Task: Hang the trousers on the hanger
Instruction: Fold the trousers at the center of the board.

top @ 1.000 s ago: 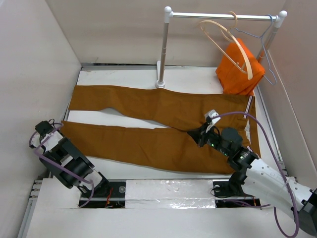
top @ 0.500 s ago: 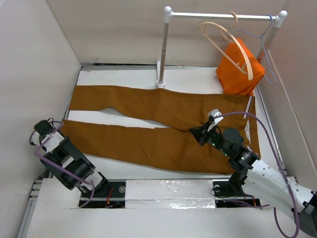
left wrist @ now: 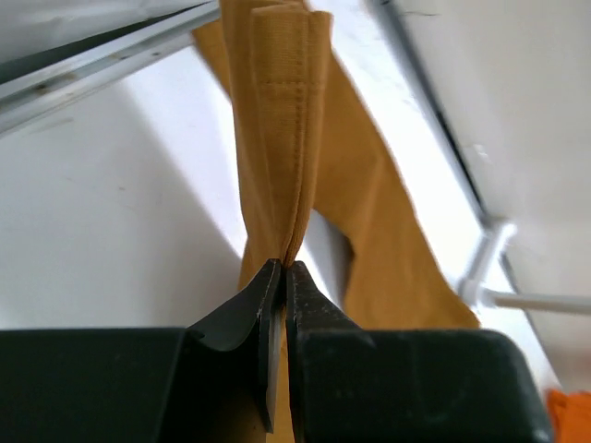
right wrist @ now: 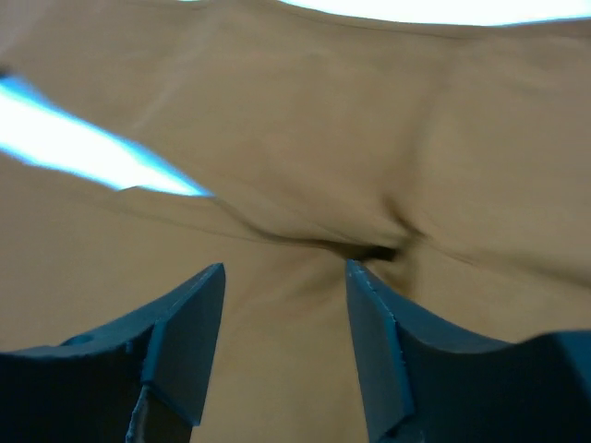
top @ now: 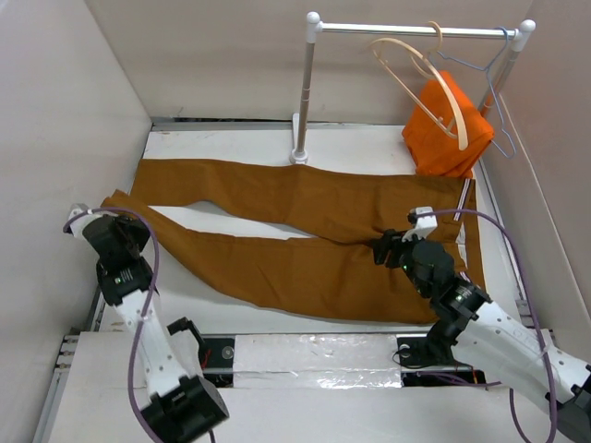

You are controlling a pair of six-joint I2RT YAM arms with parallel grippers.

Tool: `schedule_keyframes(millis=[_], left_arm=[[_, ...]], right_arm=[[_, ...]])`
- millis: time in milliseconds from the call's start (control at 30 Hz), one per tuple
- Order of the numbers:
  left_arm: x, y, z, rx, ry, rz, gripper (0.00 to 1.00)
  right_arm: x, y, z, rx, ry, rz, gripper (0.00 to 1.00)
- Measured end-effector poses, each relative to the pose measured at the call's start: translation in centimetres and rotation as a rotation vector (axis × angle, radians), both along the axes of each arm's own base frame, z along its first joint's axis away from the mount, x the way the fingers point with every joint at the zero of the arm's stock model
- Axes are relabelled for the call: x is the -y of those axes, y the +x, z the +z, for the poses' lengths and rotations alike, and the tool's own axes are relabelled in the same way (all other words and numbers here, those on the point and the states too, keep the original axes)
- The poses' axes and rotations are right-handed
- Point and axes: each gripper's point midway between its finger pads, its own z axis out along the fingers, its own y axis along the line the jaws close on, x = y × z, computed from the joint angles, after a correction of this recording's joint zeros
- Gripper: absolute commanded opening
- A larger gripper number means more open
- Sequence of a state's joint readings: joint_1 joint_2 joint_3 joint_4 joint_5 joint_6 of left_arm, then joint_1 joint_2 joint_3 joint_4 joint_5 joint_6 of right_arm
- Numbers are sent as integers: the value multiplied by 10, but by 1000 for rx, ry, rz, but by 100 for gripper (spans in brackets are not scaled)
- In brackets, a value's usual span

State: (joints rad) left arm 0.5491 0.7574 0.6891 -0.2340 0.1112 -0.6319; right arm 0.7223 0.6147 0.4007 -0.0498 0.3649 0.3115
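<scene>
The rust-brown trousers (top: pixel 305 231) lie spread flat across the white table, legs pointing left and waist at the right. My left gripper (top: pixel 109 214) is at the far left, shut on the cuff of the near leg. In the left wrist view the folded hem (left wrist: pixel 277 138) rises out of the shut left gripper (left wrist: pixel 283 269). My right gripper (top: pixel 383 247) hovers open just over the crotch. In the right wrist view the trousers (right wrist: pixel 277 120) fill the frame and the right gripper (right wrist: pixel 286 272) holds nothing. The pale wooden hanger (top: pixel 420 83) hangs on the rail at the back right.
A bright orange garment (top: pixel 446 125) and a thin wire hanger (top: pixel 494 88) hang on the same rail (top: pixel 416 30). The rail's post (top: pixel 303 92) stands at the back centre. Walls close in on the left and right.
My left arm swung over to the near leg's cuff, shut on it and lifted it well up. My right gripper opened, let go of the cloth and drew back a little to the right.
</scene>
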Motion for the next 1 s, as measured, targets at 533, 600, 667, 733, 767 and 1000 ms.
schedule_keyframes(millis=[533, 600, 667, 733, 767, 1000], left_arm=[[87, -23, 44, 318, 94, -344, 0], [90, -23, 44, 319, 95, -365, 0], [93, -23, 44, 319, 97, -381, 0], [95, -23, 44, 317, 99, -391, 0], [95, -23, 44, 316, 101, -394, 0], [95, -24, 45, 303, 117, -390, 0]], right_arm=[[201, 38, -71, -271, 106, -817, 51], [202, 46, -95, -367, 128, -793, 47], [182, 55, -119, -473, 132, -715, 47], [156, 65, -131, -533, 127, -628, 47], [141, 72, -133, -546, 127, -586, 47], [67, 120, -135, -558, 126, -422, 48]])
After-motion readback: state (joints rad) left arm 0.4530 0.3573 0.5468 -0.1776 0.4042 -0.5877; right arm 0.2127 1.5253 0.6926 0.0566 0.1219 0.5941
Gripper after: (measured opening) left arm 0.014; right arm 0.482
